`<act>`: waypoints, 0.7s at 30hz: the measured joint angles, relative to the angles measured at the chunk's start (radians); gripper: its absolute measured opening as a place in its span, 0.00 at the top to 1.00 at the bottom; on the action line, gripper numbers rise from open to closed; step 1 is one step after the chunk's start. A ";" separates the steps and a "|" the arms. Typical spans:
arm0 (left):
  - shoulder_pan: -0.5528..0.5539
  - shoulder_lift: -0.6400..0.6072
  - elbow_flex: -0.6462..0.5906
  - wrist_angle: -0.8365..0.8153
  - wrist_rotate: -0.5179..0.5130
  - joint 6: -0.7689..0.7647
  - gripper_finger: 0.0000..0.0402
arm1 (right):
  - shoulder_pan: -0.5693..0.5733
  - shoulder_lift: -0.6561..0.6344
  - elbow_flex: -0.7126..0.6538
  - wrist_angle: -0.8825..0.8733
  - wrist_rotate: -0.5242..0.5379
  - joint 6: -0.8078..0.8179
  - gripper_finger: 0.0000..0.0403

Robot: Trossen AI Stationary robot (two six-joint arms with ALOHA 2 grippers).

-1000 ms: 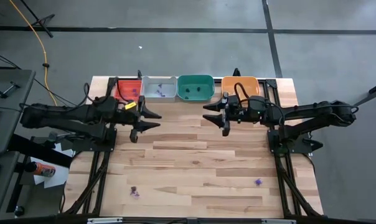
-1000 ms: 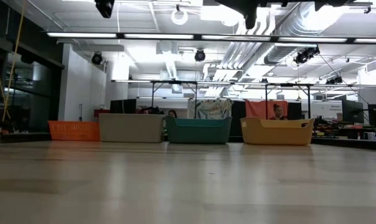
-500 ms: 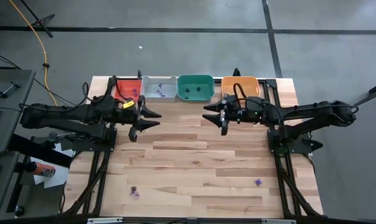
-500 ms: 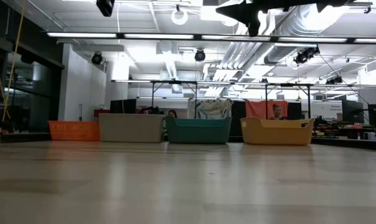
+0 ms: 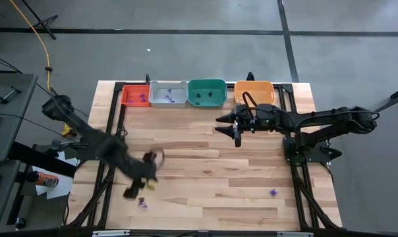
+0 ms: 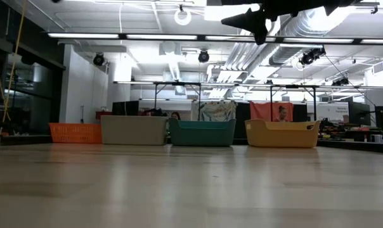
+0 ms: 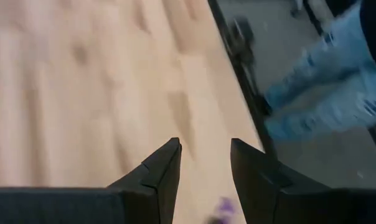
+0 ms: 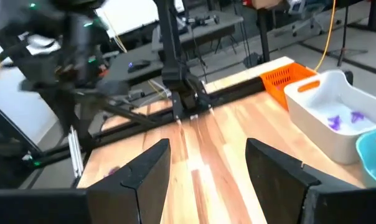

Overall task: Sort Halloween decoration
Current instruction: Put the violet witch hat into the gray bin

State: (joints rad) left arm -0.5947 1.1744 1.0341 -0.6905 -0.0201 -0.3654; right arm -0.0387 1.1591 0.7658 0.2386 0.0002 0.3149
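Your sort is mostly done: purple trinkets already lie in the red tray point(image 5: 136, 95) and grey tray point(image 5: 168, 93), dark ones in the green tray point(image 5: 206, 92). Two purple pieces remain on the surface point(image 5: 205, 178), one point(image 5: 142, 203) beneath your left end effector point(image 5: 142, 181), whose fingers gape empty, another point(image 5: 273, 192) opposite. Your right end effector point(image 5: 227, 124) waits spread wide near the trays.
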 joint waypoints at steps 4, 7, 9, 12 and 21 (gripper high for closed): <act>-0.164 0.148 0.008 0.026 -0.008 -0.196 0.69 | 0.000 0.000 0.000 -0.036 -0.001 0.000 0.49; -0.267 0.259 0.008 0.060 -0.029 -0.362 0.69 | 0.000 0.000 0.000 -0.063 -0.003 0.000 0.49; -0.322 0.333 0.008 0.075 -0.045 -0.458 0.69 | 0.000 0.000 0.000 -0.078 -0.011 0.000 0.49; -0.382 0.425 0.007 0.066 -0.063 -0.573 0.69 | 0.000 0.000 0.000 -0.091 -0.026 -0.001 0.49; -0.416 0.567 0.007 0.065 -0.155 -0.673 0.69 | 0.000 0.000 0.000 -0.103 -0.037 -0.001 0.49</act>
State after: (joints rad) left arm -1.0103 1.7418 1.0415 -0.6259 -0.1753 -1.0382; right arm -0.0387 1.1591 0.7658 0.1357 -0.0372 0.3141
